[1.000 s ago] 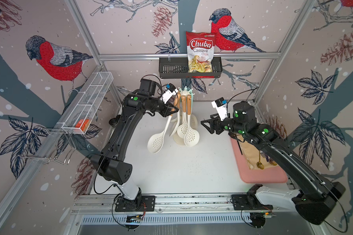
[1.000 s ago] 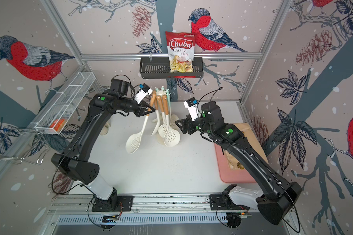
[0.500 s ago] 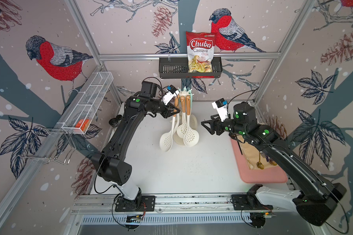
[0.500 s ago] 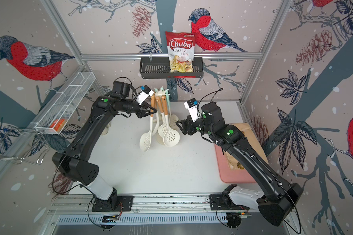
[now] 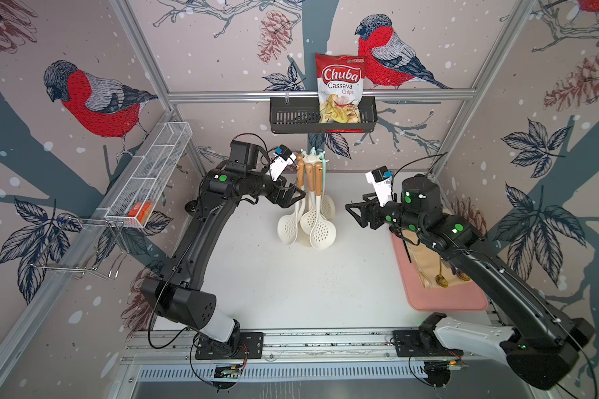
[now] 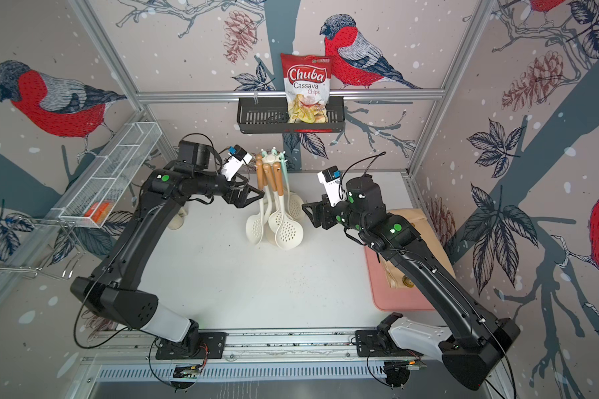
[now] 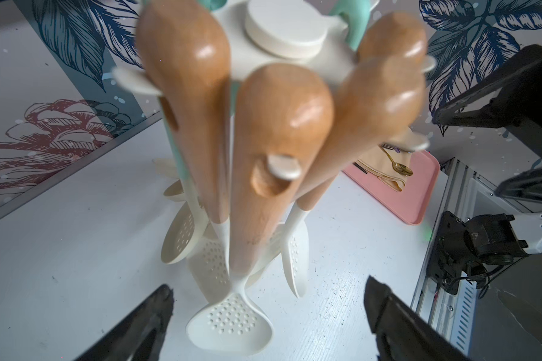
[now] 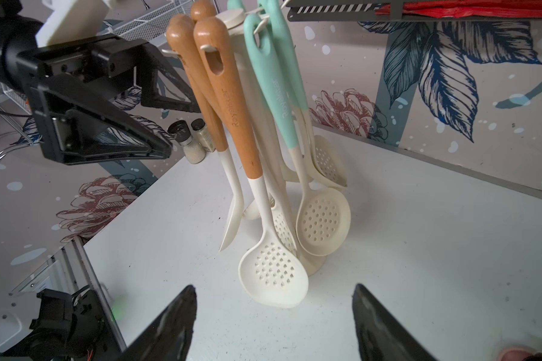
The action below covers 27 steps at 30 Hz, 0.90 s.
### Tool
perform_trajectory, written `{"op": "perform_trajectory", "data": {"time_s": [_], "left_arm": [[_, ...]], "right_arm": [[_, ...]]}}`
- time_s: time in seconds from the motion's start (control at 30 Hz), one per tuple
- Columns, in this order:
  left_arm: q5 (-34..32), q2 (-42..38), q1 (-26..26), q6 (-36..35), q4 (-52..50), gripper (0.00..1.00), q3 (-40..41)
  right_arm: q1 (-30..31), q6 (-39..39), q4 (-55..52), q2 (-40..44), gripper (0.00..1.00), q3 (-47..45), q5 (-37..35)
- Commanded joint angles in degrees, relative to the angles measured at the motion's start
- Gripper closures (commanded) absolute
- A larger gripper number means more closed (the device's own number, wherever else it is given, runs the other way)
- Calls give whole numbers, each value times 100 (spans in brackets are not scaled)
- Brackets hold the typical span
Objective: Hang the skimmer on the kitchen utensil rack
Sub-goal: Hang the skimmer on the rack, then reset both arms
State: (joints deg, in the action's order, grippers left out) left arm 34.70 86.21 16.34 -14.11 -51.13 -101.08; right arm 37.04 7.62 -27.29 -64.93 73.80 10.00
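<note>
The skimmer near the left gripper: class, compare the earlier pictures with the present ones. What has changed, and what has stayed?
The skimmer swung in from its outward slant and now hangs on the kitchen utensil rack beside the other utensils. The left gripper let it go; its jaws stand open near the handles. The right gripper, open, the chips bag and the pink tray stayed put.

Counting one kitchen utensil rack (image 5: 312, 159). It's carrying six skimmers as far as I'm seeing: four wooden-handled skimmers (image 7: 282, 125) and two teal-handled skimmers (image 8: 273, 84). Heads are overlapping, so that tally is shaky. Two black-capped shakers (image 8: 185, 137) are standing on the tabletop (image 5: 291, 283). One Chuba cassava chips bag (image 5: 339, 89) is sitting in one black slotted basket (image 5: 287, 117). One orange box (image 5: 140, 210) is lying in one white wire mesh shelf (image 5: 153, 165). One pink tray (image 5: 446, 300) is sitting there too.
</note>
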Motion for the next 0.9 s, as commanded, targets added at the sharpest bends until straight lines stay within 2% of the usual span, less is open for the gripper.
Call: {"op": "perform_trajectory", "data": {"time_s": [0.0,0.07,0.1,0.13,0.23,0.3,0.4,0.47,0.53,0.6,0.7,0.77,0.87], "left_arm": [[-85,-604,-17,300,737,3,471],[-280,-1294,-17,612,1434,2,1124],[-416,-1710,-14,843,1929,2,1567],[-616,-2104,-9,1098,2377,2,1954],[-1274,-3437,-16,1867,3929,2,3455],[-1973,-4310,-12,2316,4946,2,4583],[-2947,-5039,-15,2366,5812,0,5707],[-3318,-5228,-16,1941,6432,1,6331],[-3983,-5259,-17,1709,7137,1,6968],[-4905,-5040,-17,1559,7508,0,7363],[-5667,-4457,-119,1337,7872,0,7648],[-5812,-4084,-252,1250,8245,0,7872],[-5679,-3602,-453,1163,8925,0,8283]], "right_arm": [[-102,265,515,275,21,-271,-856],[-245,462,858,498,12,-571,-1417],[-315,542,953,578,2,-692,-1781],[-360,565,1076,639,0,-842,-2037],[-463,556,1703,879,0,-1490,-2940],[-550,574,2157,1017,0,-1937,-3563],[-763,255,3203,1154,0,-2757,-4039],[-973,-1,3992,1192,0,-3331,-4086],[-1293,-191,4510,1138,0,-3715,-3957],[-1662,-353,4920,1035,0,-4070,-3757],[-2203,-506,5605,826,0,-4601,-3337],[-2551,-405,5804,636,1,-4799,-3026],[-2869,-437,6182,418,0,-5086,-2640]]}}
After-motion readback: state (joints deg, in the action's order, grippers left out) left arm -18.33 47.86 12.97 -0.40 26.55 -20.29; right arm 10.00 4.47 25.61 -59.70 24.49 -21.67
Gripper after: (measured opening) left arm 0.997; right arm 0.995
